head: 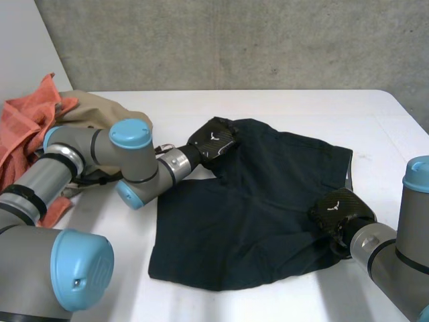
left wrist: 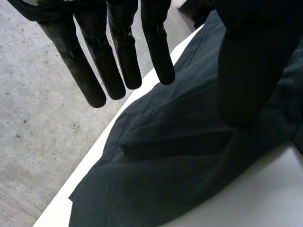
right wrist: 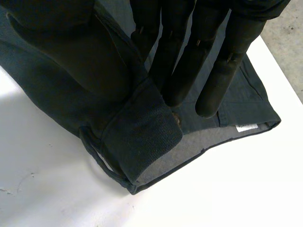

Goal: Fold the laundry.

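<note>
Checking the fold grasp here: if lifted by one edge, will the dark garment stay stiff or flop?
Probably floppy: the dark garment lies flat with soft creases, and its edge curls over where the right hand pinches it. Likely light, being thin cloth. Pushed on the white table, it would probably bunch rather than slide.

Black shorts [head: 255, 215], orange cloth [head: 23, 127], tan cloth [head: 94, 107], white table [head: 301, 107], grey wall [head: 234, 40].

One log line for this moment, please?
left robot hand: open, at dark garment far corner | right robot hand: pinching garment's right edge
</note>
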